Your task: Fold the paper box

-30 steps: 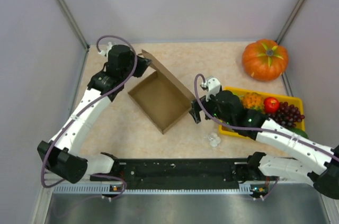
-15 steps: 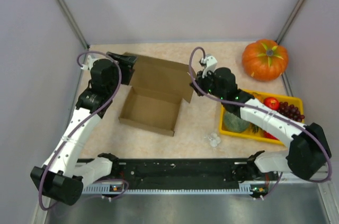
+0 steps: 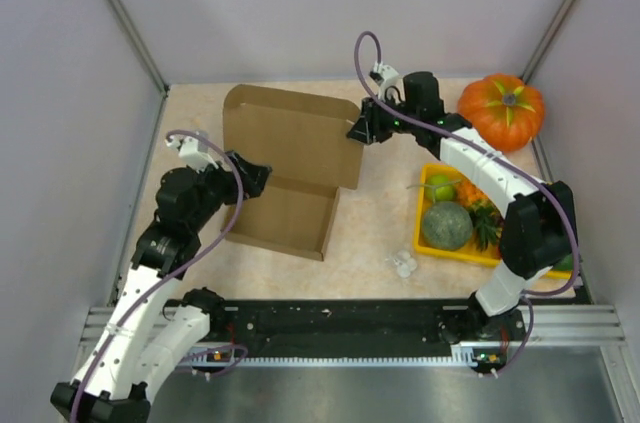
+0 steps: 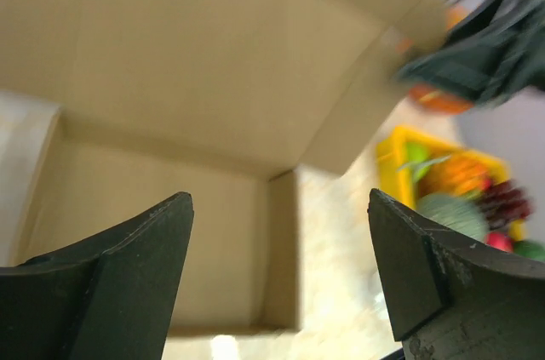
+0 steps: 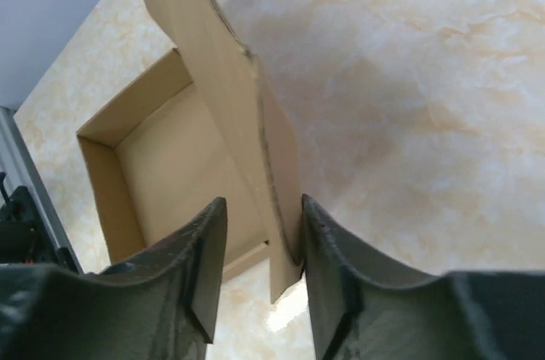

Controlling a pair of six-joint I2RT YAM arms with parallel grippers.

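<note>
The paper box [image 3: 285, 221] lies as an open brown tray at centre left, its wide lid [image 3: 290, 133] raised at the far side. My right gripper [image 3: 358, 130] is at the lid's right edge. In the right wrist view the lid's side flap [image 5: 223, 79] runs between the fingers of the right gripper [image 5: 261, 202]. It rests against the right finger, with a gap to the left one, so the gripper is open. My left gripper [image 3: 255, 178] hovers by the box's left wall. It is wide open [image 4: 279, 202] and empty, facing the box's inside [image 4: 170, 54].
A pumpkin [image 3: 501, 111] sits at the far right corner. A yellow tray [image 3: 421, 215] of fruit, with a green melon [image 3: 445, 226], stands right of the box. A small clear object [image 3: 403, 263] lies near the front rail. Grey walls enclose the table.
The box has turned and its lid now stands up at the far side. My right gripper went farther back along the lid edge and closed partway. My left gripper let go and drew back.
</note>
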